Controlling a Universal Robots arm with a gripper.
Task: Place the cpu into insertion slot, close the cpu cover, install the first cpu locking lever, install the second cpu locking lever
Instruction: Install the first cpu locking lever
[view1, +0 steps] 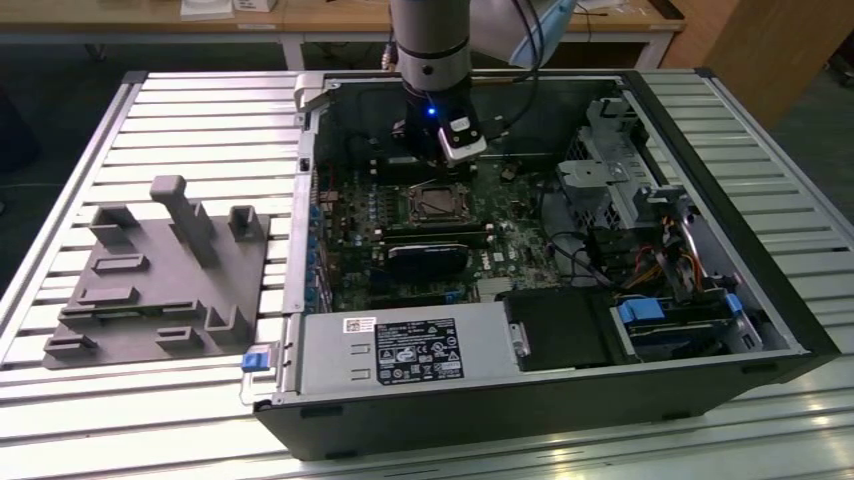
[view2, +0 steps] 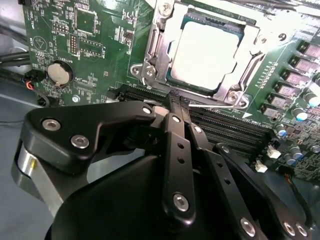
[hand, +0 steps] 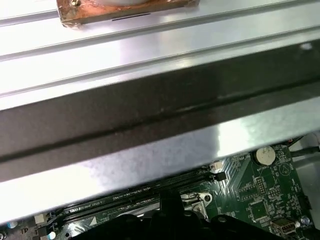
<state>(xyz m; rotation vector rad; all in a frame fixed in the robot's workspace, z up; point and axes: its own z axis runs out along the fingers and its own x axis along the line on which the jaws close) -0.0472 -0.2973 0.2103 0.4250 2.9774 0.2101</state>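
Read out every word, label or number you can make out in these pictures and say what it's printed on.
Nothing can be quoted.
Power supply label: printed lines and symbols, too small to read.
Small white sticker on the same unit: too small to read.
Motherboard white markings in the second wrist view: blurred, unreadable.
The cpu top: no legible marking.

The arm (view1: 430, 40) reaches down into the open computer case (view1: 534, 420) lying on the slatted metal table (view1: 200, 110), its gripper (view1: 445, 160) hanging over the motherboard (view1: 358, 215) near the square socket (view1: 438, 203), with a grey fixture (view1: 147, 290) at the exterior view's left.
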